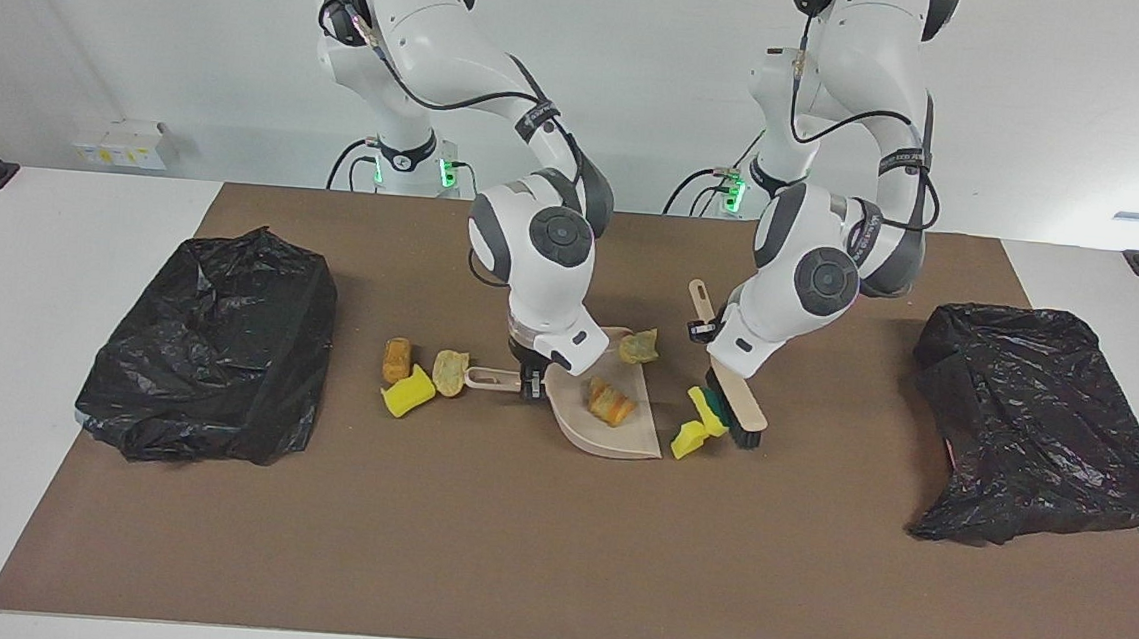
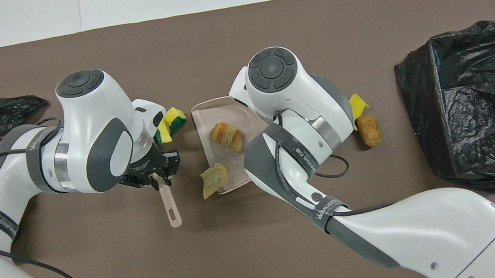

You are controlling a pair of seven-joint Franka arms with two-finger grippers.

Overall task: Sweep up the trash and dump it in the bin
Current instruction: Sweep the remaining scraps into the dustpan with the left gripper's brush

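Cataloguing by view, with the beige plastic dustpan [image 1: 613,418] as the landmark.

Facing view:
- Right gripper [image 1: 529,384]: clamped on the dustpan's handle, holding the pan flat on the brown mat [image 1: 553,559].
- Left gripper [image 1: 704,329]: clamped on the beige brush with black bristles [image 1: 739,407], bristles down on the mat beside the pan's open mouth, toward the left arm's end.
- Trash in the pan: one orange-brown bread-like chunk [image 1: 610,401].
- Trash at the pan's corner nearest the robots: one tan crumpled chunk [image 1: 640,345] (half on the rim, it seems).
- Trash between brush and pan mouth: a green-and-yellow sponge [image 1: 707,409] and a yellow sponge piece [image 1: 688,438], touching the bristles.
- Trash beside the pan's handle, toward the right arm's end: brown chunk [image 1: 396,359], yellow sponge [image 1: 408,391], tan chunk [image 1: 450,371].
- Two black bin bags, one at each end [image 1: 212,345] [image 1: 1043,423].

Overhead view:
- Left gripper [image 2: 151,172] over the mat beside the dustpan [image 2: 217,113]; brush handle [image 2: 170,206] points back toward the robots.
- Both sponges [image 2: 170,122] lie between the brush and the pan mouth, so a stroke toward the pan, likely next, should carry them in; the left arm is the nearer one.
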